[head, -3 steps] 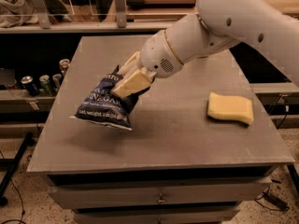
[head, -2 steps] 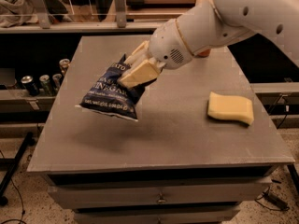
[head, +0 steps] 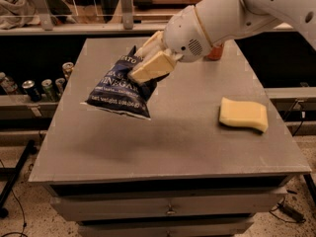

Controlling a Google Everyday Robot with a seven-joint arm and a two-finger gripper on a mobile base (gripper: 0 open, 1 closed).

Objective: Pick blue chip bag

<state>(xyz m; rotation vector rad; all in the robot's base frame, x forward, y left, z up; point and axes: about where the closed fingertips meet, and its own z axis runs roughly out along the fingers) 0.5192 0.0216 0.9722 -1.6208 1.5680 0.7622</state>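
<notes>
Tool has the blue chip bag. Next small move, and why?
Probably a short straight lift: the tool, over the table, is shut on the blue chip bag near its top, and its lower edge hangs close above the tabletop.

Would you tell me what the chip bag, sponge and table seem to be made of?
The chip bag looks like plastic film: glossy, crinkled. The sponge seems soft foam: matte yellow, rounded edges. The table is matte grey, possibly laminate or painted board. The gripper, above the table, is shut on the bag's top.
</notes>
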